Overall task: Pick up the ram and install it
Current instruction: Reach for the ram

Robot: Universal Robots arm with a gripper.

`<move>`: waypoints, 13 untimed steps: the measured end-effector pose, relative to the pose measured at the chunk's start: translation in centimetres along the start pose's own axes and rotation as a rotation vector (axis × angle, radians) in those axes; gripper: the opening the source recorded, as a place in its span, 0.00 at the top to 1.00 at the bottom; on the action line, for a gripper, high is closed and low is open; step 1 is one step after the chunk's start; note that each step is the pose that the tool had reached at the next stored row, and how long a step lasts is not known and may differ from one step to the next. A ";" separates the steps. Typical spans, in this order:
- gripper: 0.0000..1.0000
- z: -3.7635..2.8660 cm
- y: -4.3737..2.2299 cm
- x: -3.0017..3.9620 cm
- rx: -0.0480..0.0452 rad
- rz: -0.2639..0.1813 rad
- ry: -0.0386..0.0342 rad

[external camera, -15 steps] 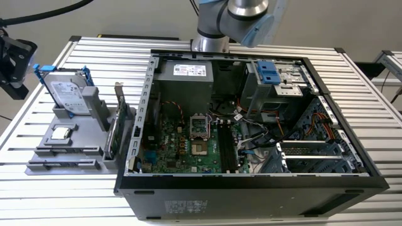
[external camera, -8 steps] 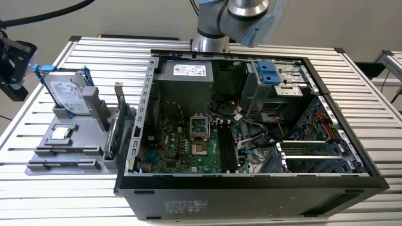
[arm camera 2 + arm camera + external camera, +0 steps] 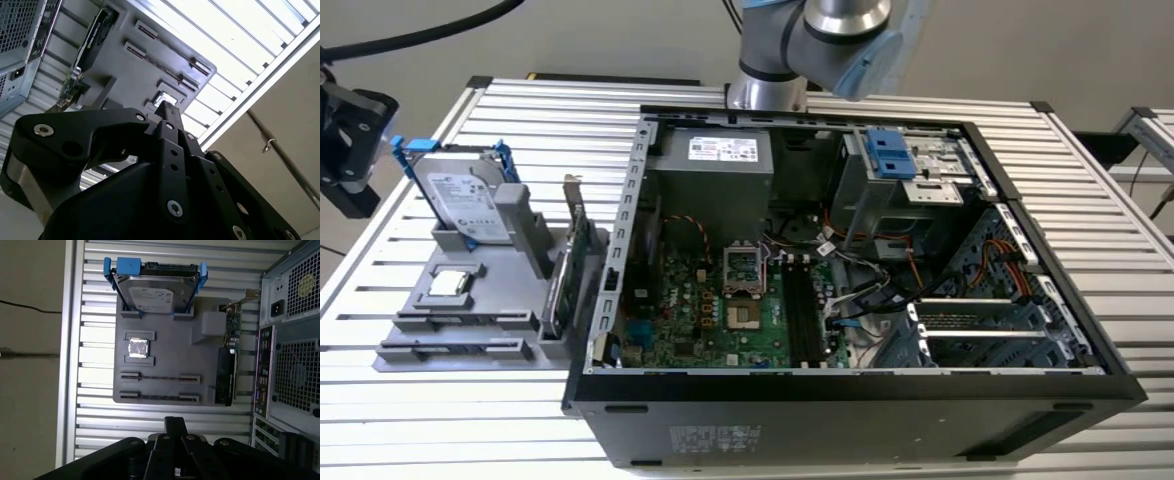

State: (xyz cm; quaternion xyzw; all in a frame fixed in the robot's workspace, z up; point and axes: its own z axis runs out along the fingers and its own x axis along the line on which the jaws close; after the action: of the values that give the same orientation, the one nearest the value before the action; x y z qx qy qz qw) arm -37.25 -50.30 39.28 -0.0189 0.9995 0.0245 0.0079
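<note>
End effector [image 3: 175, 426] hovers above the holder [image 3: 165, 340]; fingers together, nothing visible between them. Ram: cannot place it, since the two long slots [image 3: 160, 376] show only thin dark lines. Risk: coming down with its fingers together, it could strike the holder or clip the card [image 3: 227, 370] beside the slots. Count: one hard drive, one card, one chip [image 3: 138, 348], one computer case [image 3: 854, 385].
</note>
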 end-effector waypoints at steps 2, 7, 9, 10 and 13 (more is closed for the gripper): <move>1.00 0.00 -0.06 -0.03 -0.0001 0.000 0.0000; 1.00 0.00 -0.07 -0.03 0.0000 0.000 0.0000; 1.00 0.00 -0.07 -0.04 0.0000 0.000 0.0000; 1.00 0.00 -0.08 -0.04 0.0000 0.000 0.0000; 1.00 0.00 -0.08 -0.03 -0.0001 -0.004 0.0001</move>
State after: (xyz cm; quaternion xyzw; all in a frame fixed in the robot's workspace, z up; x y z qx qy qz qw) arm -37.21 -50.38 39.28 -0.0207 0.9995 0.0245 0.0079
